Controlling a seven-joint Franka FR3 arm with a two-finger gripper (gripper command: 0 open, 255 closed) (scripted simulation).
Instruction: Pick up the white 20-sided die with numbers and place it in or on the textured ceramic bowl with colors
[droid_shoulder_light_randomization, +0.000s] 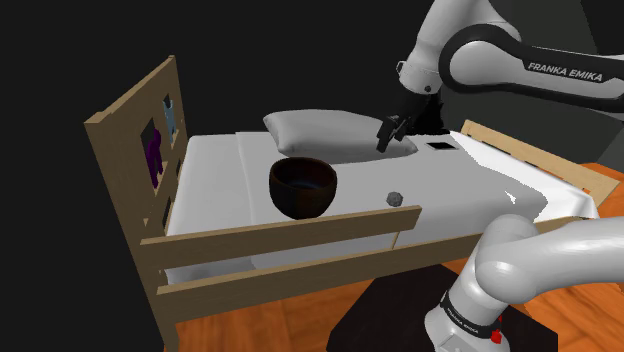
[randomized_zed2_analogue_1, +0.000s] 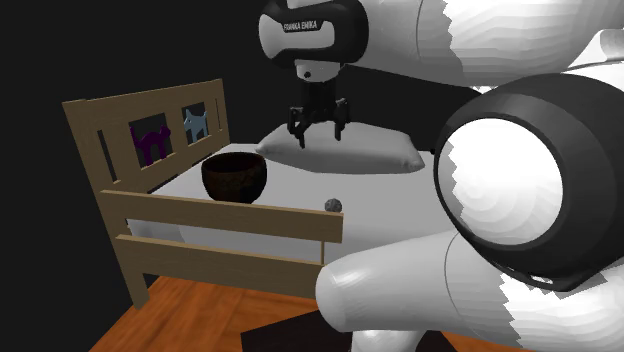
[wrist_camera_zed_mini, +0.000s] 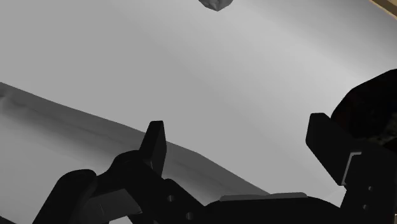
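A small grey faceted die (droid_shoulder_light_randomization: 395, 199) lies on the white bed sheet close to the wooden side rail; it also shows as the die (randomized_zed2_analogue_1: 333, 205) and, far ahead of the fingers, the die (wrist_camera_zed_mini: 217, 4). A dark brown bowl (droid_shoulder_light_randomization: 303, 186) stands upright on the mattress, to the shoulder view's left of the die, seen too as the bowl (randomized_zed2_analogue_1: 235, 177). My black gripper (droid_shoulder_light_randomization: 388, 136) hangs open above the pillow, well away from the die and empty; the gripper (randomized_zed2_analogue_1: 318, 128) and gripper (wrist_camera_zed_mini: 238, 143) show its fingers spread apart.
A white pillow (droid_shoulder_light_randomization: 335, 133) lies on the bed under the gripper. The wooden bed frame has a tall slatted end (droid_shoulder_light_randomization: 135, 140) with purple and blue toy figures (randomized_zed2_analogue_1: 150, 143) behind it, and a low rail (droid_shoulder_light_randomization: 280, 232) near the die. Orange wood floor (randomized_zed2_analogue_1: 200, 310) lies below.
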